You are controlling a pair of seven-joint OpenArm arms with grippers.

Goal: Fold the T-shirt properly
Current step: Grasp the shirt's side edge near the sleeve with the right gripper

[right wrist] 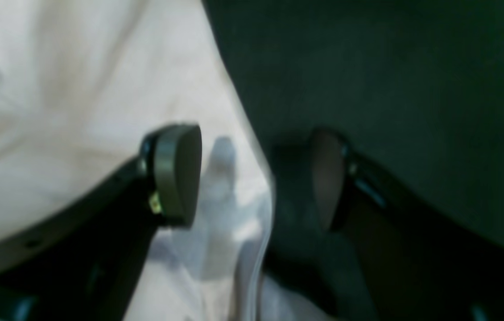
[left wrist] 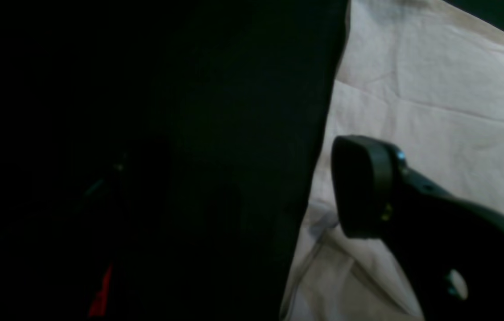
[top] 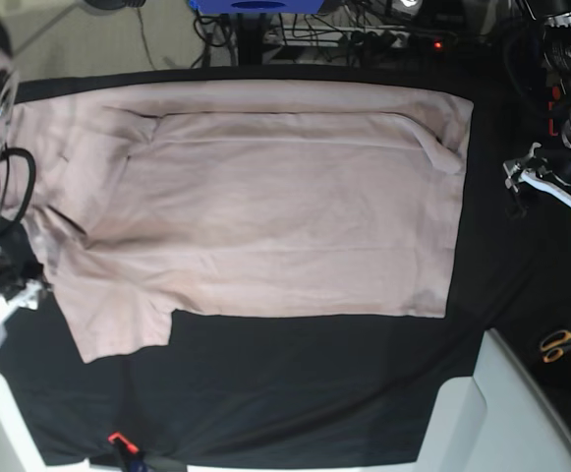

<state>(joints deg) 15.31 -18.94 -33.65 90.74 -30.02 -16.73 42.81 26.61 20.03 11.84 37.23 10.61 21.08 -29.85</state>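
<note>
The pale pink T-shirt lies spread flat on the black tablecloth, with a sleeve at the lower left. My right gripper is open, one finger over the shirt and the other over the black cloth, so the shirt's edge lies between them. In the base view it sits at the left by the sleeve. My left gripper is open, one finger over the shirt, the other barely visible in the dark. In the base view it is at the right, beyond the shirt's edge.
Orange-handled scissors lie at the right edge. A white surface juts in at the lower right. A small red item sits at the front edge. Cables and a blue object are at the back.
</note>
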